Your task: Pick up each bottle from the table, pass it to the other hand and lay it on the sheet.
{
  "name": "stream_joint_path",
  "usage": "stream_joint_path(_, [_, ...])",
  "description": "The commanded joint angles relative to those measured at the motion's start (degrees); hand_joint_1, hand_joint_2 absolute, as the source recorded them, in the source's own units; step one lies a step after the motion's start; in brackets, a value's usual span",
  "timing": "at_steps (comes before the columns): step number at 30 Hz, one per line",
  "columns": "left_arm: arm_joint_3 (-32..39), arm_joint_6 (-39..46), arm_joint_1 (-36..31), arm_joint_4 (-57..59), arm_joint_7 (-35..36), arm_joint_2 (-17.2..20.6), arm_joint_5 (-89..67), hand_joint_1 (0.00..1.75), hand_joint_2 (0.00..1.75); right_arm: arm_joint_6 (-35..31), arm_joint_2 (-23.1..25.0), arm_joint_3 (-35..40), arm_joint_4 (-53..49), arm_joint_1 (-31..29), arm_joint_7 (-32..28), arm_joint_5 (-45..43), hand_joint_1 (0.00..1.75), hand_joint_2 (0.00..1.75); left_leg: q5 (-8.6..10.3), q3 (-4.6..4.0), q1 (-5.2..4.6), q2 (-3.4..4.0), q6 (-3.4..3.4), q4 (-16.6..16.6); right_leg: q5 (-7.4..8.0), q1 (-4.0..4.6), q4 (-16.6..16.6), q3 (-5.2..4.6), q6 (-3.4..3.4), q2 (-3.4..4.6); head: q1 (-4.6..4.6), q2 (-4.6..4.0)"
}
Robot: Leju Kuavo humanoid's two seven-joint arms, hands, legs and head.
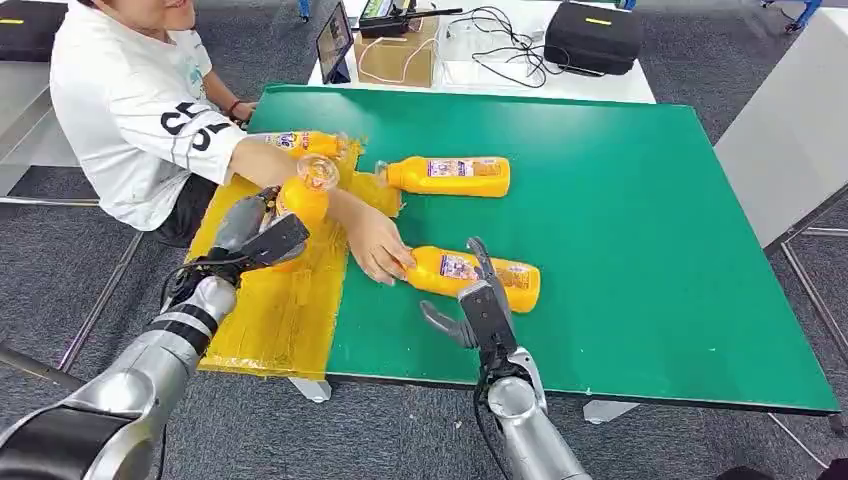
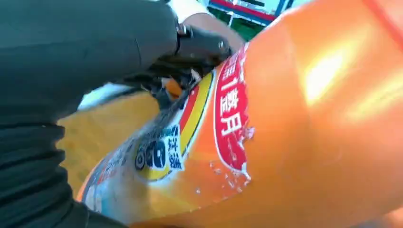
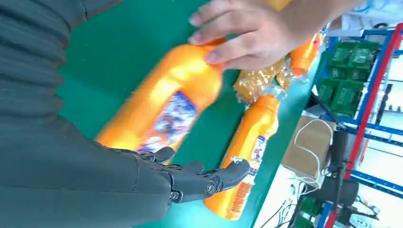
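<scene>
The left hand (image 1: 262, 232) grips an orange bottle (image 1: 303, 200) above the yellow sheet (image 1: 280, 300), where another bottle (image 1: 305, 143) lies. A person's hand (image 1: 378, 252) touches the near bottle (image 1: 480, 275) on the green bench (image 1: 640, 220). The right hand (image 1: 480, 300) hovers over it, fingers apart, holding nothing. The plastic looks smooth, rigid, probably slippery; mid-body offers the surest hold.

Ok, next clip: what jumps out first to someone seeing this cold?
A person's hand reaches across the green table onto the near orange bottle, right beside the robot's open right hand. Meanwhile the left hand holds another bottle above the yellow sheet.
</scene>
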Motion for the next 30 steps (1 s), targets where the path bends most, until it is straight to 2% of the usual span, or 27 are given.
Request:
stream_joint_path(1, [-16.42, -6.68, -7.14, 13.02, 3.83, 6.54, -15.36, 1.75, 1.75, 1.77, -0.18, 0.92, 1.49, -2.54, -0.41, -0.34, 0.0, 1.75, -0.12, 0.26, 0.09, 0.18, -0.12, 0.01, -0.07, 0.1, 0.01, 0.21, -0.14, 0.14, 0.0, 0.0])
stream_joint_path(10, [-24.39, -10.35, -7.52, 14.41, 7.98, 8.14, -25.8, 1.75, 1.75, 3.08, -0.28, 1.37, 1.41, -2.46, -0.36, -0.35, 0.0, 1.75, -0.08, 0.3, 0.11, 0.14, -0.16, 0.02, -0.09, 0.12, 0.07, 0.23, -0.12, 0.07, -0.02, 0.02])
stream_joint_path(20, [-25.15, -9.78, -3.65, 15.07, 7.98, 7.78, -26.99, 1.75, 1.75, 3.86, -0.27, 2.55, 3.6, -4.17, 0.04, 0.5, 0.0, 1.75, -0.05, 0.35, 0.06, 0.22, -0.16, -0.06, -0.03, 0.05, 0.03, 0.28, -0.13, 0.19, 0.0, 0.0])
stream_joint_path(22, [-23.23, -10.09, -2.89, 15.24, 7.34, 7.22, -25.12, 1.75, 1.75, 3.71, -0.45, 2.79, 4.42, -4.65, 0.39, 1.05, 0.0, 1.75, -0.07, 0.45, 0.07, 0.24, -0.18, -0.1, -0.04, 0.07, -0.01, 0.38, -0.15, 0.21, 0.0, 0.02])
stream_joint_path(23, [-22.59, -9.64, -2.55, 15.06, 6.79, 7.03, -24.64, 0.37, 1.75, 3.73, -0.66, 3.05, 4.84, -4.9, 0.74, 1.51, 0.0, 1.75, -0.1, 0.55, 0.11, 0.28, -0.21, -0.12, -0.05, 0.12, -0.05, 0.47, -0.19, 0.24, 0.0, 0.0])
stream_joint_path(24, [-22.57, -9.56, -2.45, 15.06, 6.81, 6.98, -24.63, 0.37, 1.75, 3.76, -0.72, 3.03, 4.88, -4.91, 0.74, 1.5, 0.0, 1.75, -0.05, 0.47, 0.05, 0.21, -0.17, -0.12, -0.04, 0.05, -0.02, 0.4, -0.13, 0.18, 0.0, 0.0])
stream_joint_path(25, [-21.71, -9.05, -2.17, 14.9, 5.94, 6.8, -23.93, 0.0, 1.75, 3.78, -0.99, 3.35, 5.42, -5.2, 1.27, 2.17, 0.0, 1.75, -0.04, 0.48, 0.03, 0.2, -0.16, -0.13, -0.03, 0.03, -0.01, 0.39, -0.11, 0.18, -0.02, 0.02])
stream_joint_path(28, [-19.28, -8.48, -1.75, 14.37, 3.7, 6.46, -21.75, 0.0, 1.75, 3.72, -1.77, 4.15, 7.15, -6.07, 2.47, 4.12, 0.0, 1.75, -0.04, 0.53, 0.07, 0.17, -0.16, -0.09, -0.04, 0.08, -0.01, 0.46, -0.13, 0.14, 0.0, 0.0])
stream_joint_path(30, [-18.06, -3.77, -0.6, 13.36, 2.08, 6.41, -21.11, 0.0, 1.75, 3.03, -2.42, 4.87, 8.04, -6.42, 3.55, 6.3, 0.0, 1.75, -0.01, 0.43, 0.05, 0.1, -0.13, -0.08, -0.03, 0.05, 0.01, 0.37, -0.08, 0.07, -0.04, 0.0])
